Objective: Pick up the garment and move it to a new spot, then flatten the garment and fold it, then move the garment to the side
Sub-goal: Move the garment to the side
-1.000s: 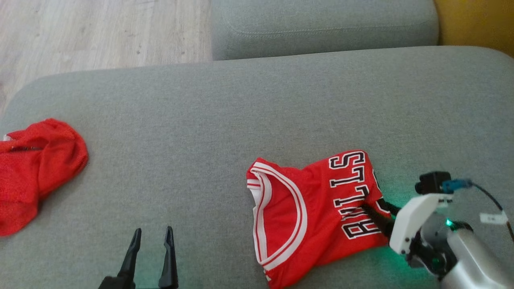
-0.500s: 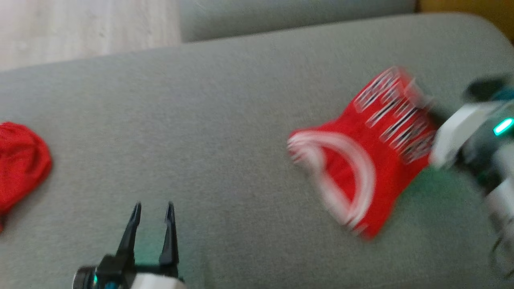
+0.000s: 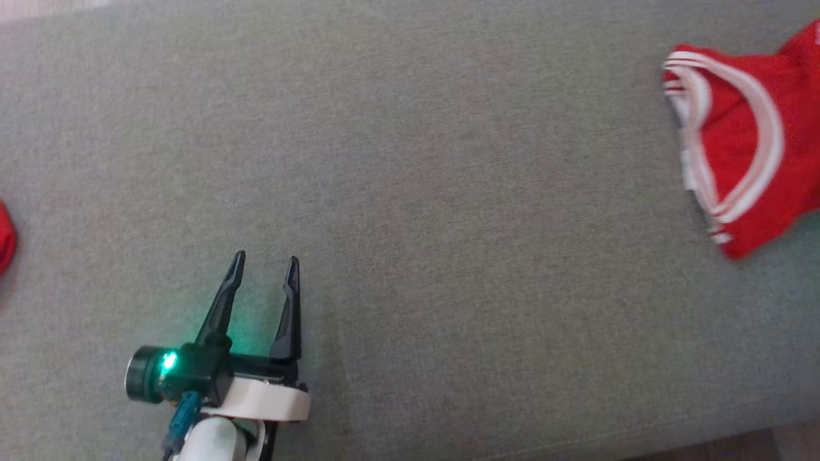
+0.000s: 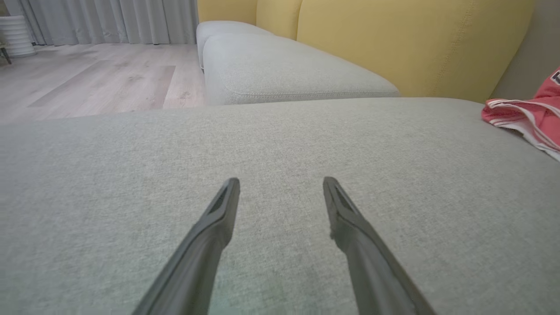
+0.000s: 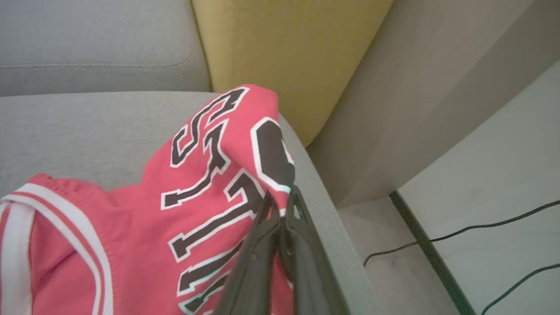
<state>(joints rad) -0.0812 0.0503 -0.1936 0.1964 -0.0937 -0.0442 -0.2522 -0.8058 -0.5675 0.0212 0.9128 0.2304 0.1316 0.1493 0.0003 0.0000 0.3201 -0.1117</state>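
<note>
Our left gripper [image 3: 266, 257] hung low over the big grey seat [image 3: 448, 192], with its two dark fingers spread wide apart. Nothing was between them. In the left wrist view we saw the same gripper [image 4: 281, 180] with only bare grey cloth under it. A small green light [image 3: 169, 362] glowed on its wrist.

The garment [image 3: 749, 147] was far over at the right end of the seat, well apart from the left gripper. It was bunched up, not flat. Its red-and-white striped trim curved along the side nearest the left gripper, and the rest ran off the right edge of the head view.

In the right wrist view our right gripper [image 5: 283, 197] had its fingers pressed tight together on the garment [image 5: 175, 210]. They pinched the red cloth right by the big black-and-white letters (we could read an S and an L). The cloth rose up in a peak where the fingers held it. It sat close to the rounded edge of the seat, near the yellow backrest [image 5: 280, 43].

A little red cloth [image 3: 5, 243] peeked in at the far left edge of the head view. Black cables [image 5: 459, 229] lay on the pale floor beside the seat.
</note>
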